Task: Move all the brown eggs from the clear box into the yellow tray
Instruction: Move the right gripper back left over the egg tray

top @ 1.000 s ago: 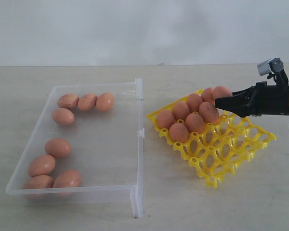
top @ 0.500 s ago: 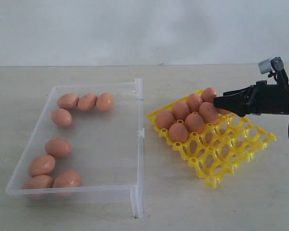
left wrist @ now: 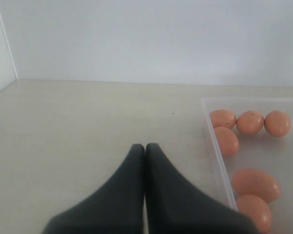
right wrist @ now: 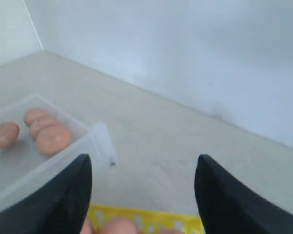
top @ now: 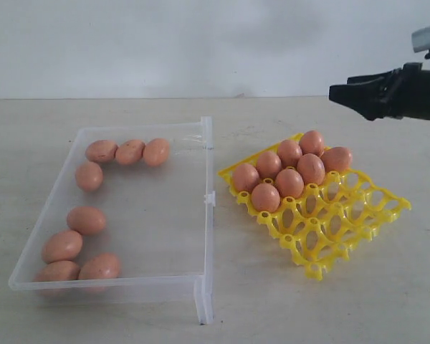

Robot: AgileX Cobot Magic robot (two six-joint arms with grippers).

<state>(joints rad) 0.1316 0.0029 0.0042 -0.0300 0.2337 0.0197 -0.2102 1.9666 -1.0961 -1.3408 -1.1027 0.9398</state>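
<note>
Pale beige tabletop (top: 287, 315), plain white wall (top: 201, 43) along its far edge.

Soft, even, bright light fills the exterior view. The pale table (top: 287, 308) and wall (top: 201, 43) look washed out, with low contrast. Shadows are faint: a thin grey one along the near wall of the clear box (top: 205, 215), and a soft one under the yellow tray (top: 317, 266) to the right of the box. The box's rim catches small white glints. In the left wrist view the left fingers (left wrist: 122, 195) are dark and slightly soft, while the brown eggs (left wrist: 249, 122) inside the box are fairly crisp. The right wrist view is blurry throughout, and the right fingers (right wrist: 53, 204) are smeared black shapes.
</note>
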